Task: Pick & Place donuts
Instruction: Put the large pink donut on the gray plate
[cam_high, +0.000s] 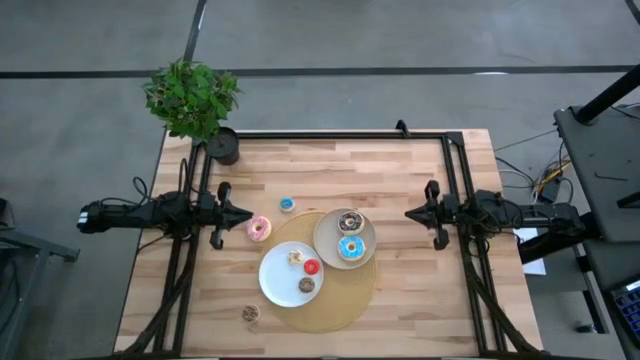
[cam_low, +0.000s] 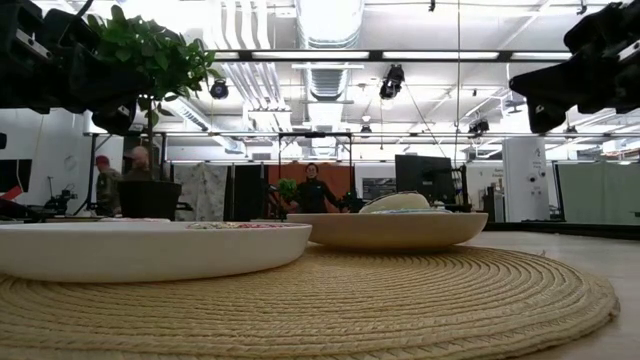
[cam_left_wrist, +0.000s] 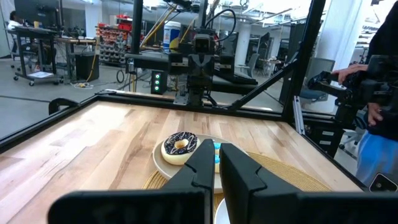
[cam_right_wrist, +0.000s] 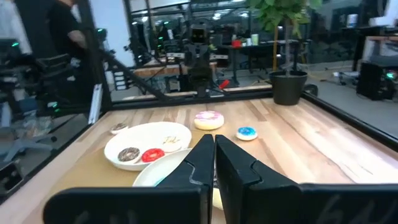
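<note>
My left gripper (cam_high: 244, 215) hovers shut above the table's left half, just beside the pink donut (cam_high: 259, 228), which lies flat on the wood. My right gripper (cam_high: 410, 213) hovers shut on the right side, apart from everything. A mini blue donut (cam_high: 287, 205) lies on the table. The chocolate donut (cam_high: 350, 221) and the blue-sprinkled donut (cam_high: 350, 248) rest on a beige plate (cam_high: 328, 238). Cream (cam_high: 296, 257), red (cam_high: 312, 267) and brown (cam_high: 306, 285) minis lie on a white plate (cam_high: 275, 280). Another brown mini (cam_high: 250, 314) sits on the table near the front edge.
Both plates sit on a round woven mat (cam_high: 340, 305) in the table's middle. A potted plant (cam_high: 192, 100) stands at the far left corner. Black frame rails (cam_high: 330, 134) run along the far edge and both sides. People stand in the room beyond the table.
</note>
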